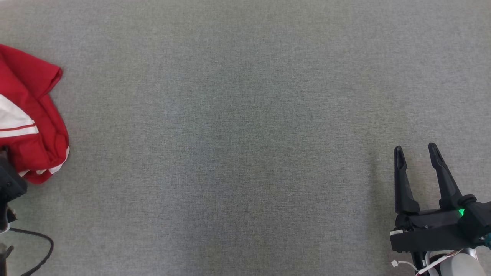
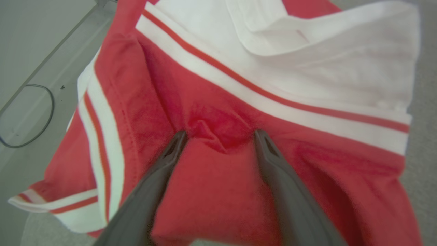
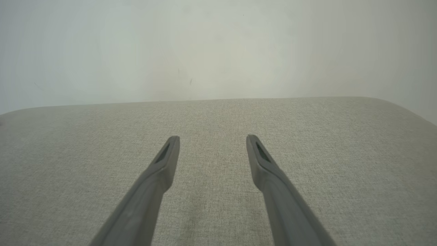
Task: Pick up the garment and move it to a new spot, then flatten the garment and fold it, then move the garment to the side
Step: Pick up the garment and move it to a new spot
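The garment [image 1: 30,115] is red with white stripes and lies crumpled at the far left edge of the grey table [image 1: 238,126] in the head view. From the left wrist view it fills the picture as red cloth [image 2: 218,171] with white bands. My left gripper [image 2: 220,135] stands open over it, both fingertips pressed into a red fold that bunches between them. A dark part of the left arm [image 1: 9,188] shows at the garment's near edge. My right gripper [image 1: 416,151] rests open at the lower right, far from the garment; in its own view the gripper [image 3: 212,140] has bare table between its fingers.
A black cable [image 1: 38,249] loops at the table's lower left corner. The table edge and floor with a cable loop [image 2: 30,116] lie left of the garment in the left wrist view. A pale wall [image 3: 218,48] stands beyond the table's far edge.
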Robot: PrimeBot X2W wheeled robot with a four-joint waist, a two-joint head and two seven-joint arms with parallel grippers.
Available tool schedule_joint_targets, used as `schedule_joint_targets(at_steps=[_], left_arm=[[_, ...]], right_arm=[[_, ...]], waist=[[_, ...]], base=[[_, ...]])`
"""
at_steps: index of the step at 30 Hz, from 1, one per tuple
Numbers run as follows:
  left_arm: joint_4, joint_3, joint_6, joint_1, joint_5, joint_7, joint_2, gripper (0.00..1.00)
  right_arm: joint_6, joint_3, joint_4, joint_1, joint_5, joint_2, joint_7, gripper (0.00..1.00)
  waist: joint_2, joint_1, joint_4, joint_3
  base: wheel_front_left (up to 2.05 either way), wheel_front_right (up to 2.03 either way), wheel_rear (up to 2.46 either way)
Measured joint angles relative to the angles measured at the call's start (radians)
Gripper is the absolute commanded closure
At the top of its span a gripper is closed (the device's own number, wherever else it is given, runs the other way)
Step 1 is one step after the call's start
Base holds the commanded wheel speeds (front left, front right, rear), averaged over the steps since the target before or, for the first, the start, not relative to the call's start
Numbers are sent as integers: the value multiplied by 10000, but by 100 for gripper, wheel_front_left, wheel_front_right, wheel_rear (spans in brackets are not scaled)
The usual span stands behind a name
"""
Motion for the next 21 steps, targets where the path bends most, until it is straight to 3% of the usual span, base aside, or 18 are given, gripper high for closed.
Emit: schedule_joint_targets(at_steps=[3, 4, 5, 13, 21], left_arm=[[79, -36, 157, -11, -48, 399, 33, 0], [107, -46, 215, -14, -46, 445, 38, 66], [109, -48, 224, -14, -46, 441, 38, 100], [-255, -90, 293, -166, 130, -965, 33, 100], [-1463, -199, 35, -772, 412, -2652, 247, 100]], right_arm=[[0, 29, 0, -4, -12, 13, 0, 0], [0, 36, 0, -5, -12, 10, 0, 0], [0, 46, 2, -6, -12, 6, 0, 0], [0, -25, 90, 52, -29, 84, -2, 0], [0, 92, 295, 154, 33, 291, -6, 0]], waist=[[0, 0, -67, -29], [0, 0, -90, -37], [0, 0, -105, -52], [0, 1, -49, -359], [0, 0, 127, -994]], base=[[0, 0, 0], [0, 0, 0], [0, 0, 0], [0, 0, 0], [0, 0, 0]])
